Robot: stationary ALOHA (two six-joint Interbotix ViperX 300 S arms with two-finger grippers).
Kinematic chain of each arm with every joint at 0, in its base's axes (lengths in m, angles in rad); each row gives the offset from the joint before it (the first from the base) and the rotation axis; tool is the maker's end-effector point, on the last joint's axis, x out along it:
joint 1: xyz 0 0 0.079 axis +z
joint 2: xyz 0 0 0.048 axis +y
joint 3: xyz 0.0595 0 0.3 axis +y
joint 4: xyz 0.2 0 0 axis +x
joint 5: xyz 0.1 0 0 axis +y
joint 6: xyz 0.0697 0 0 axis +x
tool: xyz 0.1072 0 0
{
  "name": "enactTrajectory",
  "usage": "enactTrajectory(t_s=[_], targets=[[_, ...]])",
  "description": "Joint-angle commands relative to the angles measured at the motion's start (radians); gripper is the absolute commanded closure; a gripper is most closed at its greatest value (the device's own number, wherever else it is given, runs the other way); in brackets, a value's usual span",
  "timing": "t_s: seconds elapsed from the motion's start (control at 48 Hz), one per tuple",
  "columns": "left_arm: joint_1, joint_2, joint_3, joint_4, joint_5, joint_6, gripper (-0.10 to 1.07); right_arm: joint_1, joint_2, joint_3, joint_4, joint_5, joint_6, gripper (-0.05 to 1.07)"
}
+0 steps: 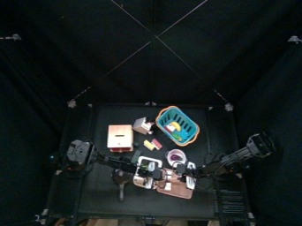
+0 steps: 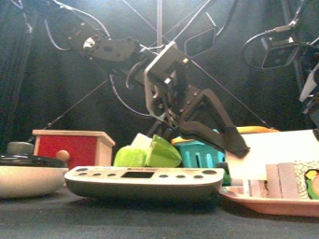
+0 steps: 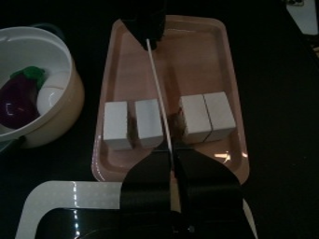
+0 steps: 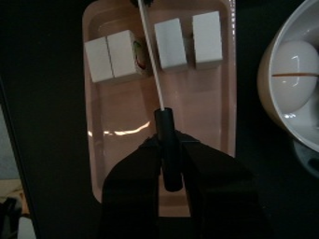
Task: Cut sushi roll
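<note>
Four white blocks are all I am seeing of the sushi roll point(image 3: 131, 123), lying across the middle of the pink tray point(image 3: 212, 56) in two pairs with a gap between them. I am judging the centre cut as done. A seam is showing inside one pair, but I cannot tell whether it goes right through, so it may be what is left.

Starting at the counter's point(image 1: 106, 199) left side, a wooden box point(image 1: 119, 134) is sitting with nothing visible in it. The left gripper point(image 3: 171, 173) is hovering over the tray's near end. Its jaws are reading as one dark mass, so I cannot tell if they are apart or together.

Just beside the tray, a white bowl point(image 3: 69, 103) is holding a purple toy eggplant point(image 3: 19, 93) and something green point(image 3: 32, 73).

The tray itself is lying near the counter's front edge. The knife point(image 3: 151, 84) is running lengthwise along it, its thin blade passing through the gap between the pairs.

Toward the back edge, a teal basket point(image 1: 162, 115) is carrying small yellow, green and pink items that I cannot identify.

Coming in from the right, the right gripper point(image 4: 165, 154) is clamping its jaws on the knife's black handle over the tray's bare end.
</note>
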Motion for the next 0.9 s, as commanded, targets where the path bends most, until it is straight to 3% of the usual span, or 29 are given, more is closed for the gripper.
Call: enactTrajectory(t_s=[0.0,0.271,0.875], targets=[[-0.009,-0.063,-0.018,0.012,-0.009,0.006,0.69,-0.015,-0.04,-0.038,-0.02,-0.008,-0.002,0.61],[-0.023,-0.117,-0.018,0.072,-0.014,0.003,0.69,-0.012,-0.094,-0.052,-0.049,-0.011,0.008,0.61],[-0.087,-0.057,-0.021,0.063,-0.029,-0.002,0.69,0.054,-0.051,-0.043,0.006,-0.067,0.011,0.61]])
